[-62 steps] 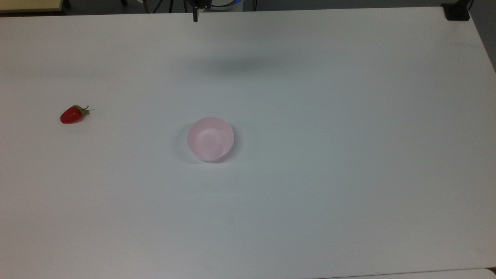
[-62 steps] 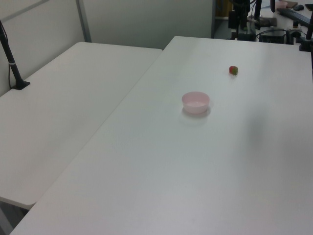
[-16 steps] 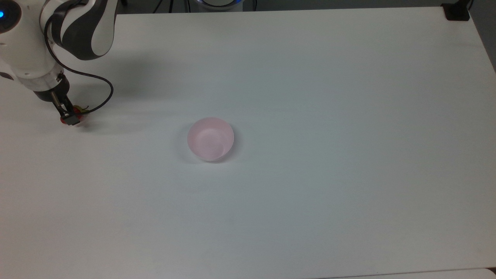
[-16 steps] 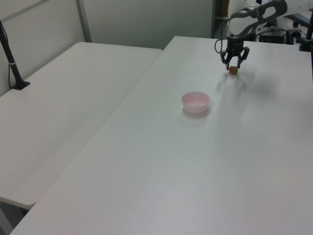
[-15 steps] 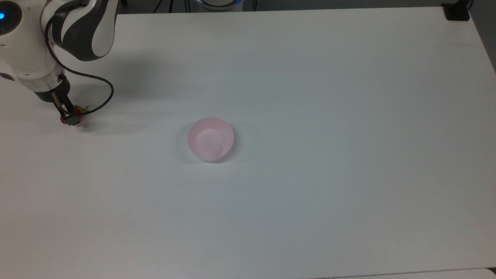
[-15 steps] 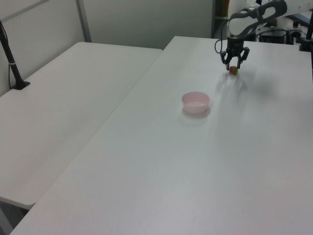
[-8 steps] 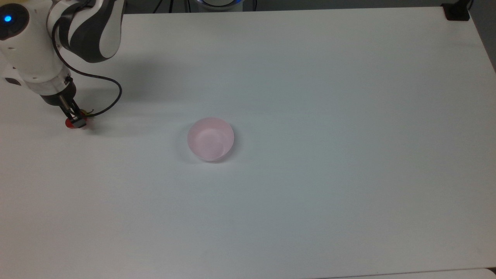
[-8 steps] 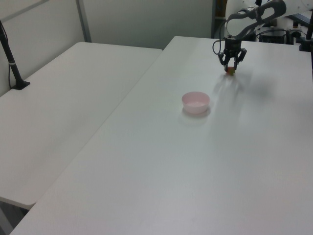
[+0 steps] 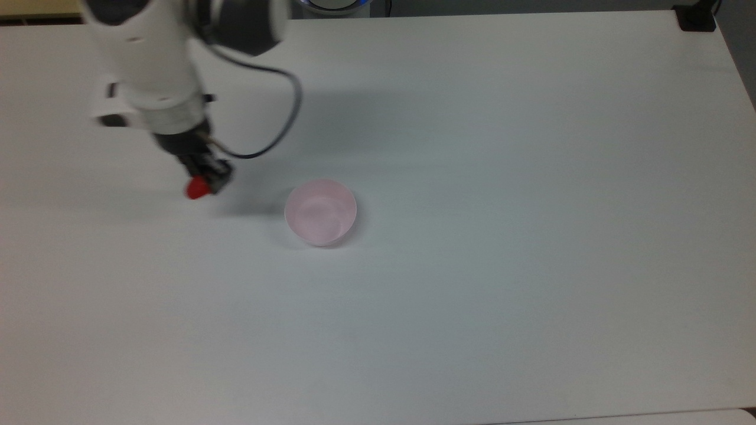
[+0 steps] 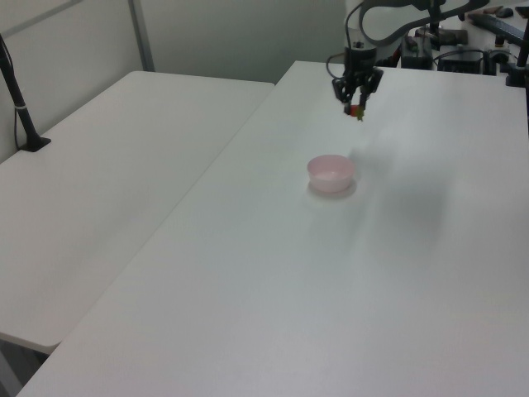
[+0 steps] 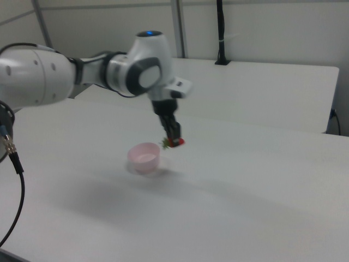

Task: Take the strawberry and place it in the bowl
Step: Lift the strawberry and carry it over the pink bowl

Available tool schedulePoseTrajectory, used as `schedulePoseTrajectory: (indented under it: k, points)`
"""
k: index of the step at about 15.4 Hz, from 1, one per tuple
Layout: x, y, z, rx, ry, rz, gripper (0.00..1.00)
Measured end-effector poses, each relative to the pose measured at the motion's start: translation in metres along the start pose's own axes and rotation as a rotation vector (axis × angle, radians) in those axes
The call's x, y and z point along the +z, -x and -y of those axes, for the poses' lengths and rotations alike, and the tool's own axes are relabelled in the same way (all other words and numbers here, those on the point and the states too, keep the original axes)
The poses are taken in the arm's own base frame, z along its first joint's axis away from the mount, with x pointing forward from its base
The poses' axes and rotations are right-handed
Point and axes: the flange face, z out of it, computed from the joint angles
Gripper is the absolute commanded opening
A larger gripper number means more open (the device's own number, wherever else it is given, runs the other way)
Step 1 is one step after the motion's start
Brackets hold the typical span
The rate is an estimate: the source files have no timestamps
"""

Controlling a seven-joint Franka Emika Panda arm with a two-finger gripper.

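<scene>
Hand [image 9: 204, 182] is clamped on the strawberry [image 9: 197, 189], held clear above the worktop [image 9: 531, 236]. In the top view it sits left of the bowl [image 9: 321, 212], near but not over it; in the right view, just right of the bowl's rim.

Risks, as I judge them:
- Grip looks near the cap end, red tip protruding; the glossy fruit may slip out during travel.
- Opening too early drops it short of the bowl.
- A low approach could knock the light bowl aside.
</scene>
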Motion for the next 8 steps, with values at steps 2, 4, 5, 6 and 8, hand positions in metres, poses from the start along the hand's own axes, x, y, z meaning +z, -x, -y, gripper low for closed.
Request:
schedulePoseTrajectory:
  k: [2,4,5,6,8]
  points:
    - [-0.010,0.032,0.051,-0.071,-0.007,0.001,0.26]
    - [-0.005,0.057,0.086,-0.128,-0.005,0.011,0.43]
    - [0.000,0.066,0.096,-0.148,0.000,0.019,0.64]
    - [0.006,0.072,0.104,-0.160,0.005,0.028,0.95]
    - [0.015,0.075,0.108,-0.166,0.014,0.038,1.00]
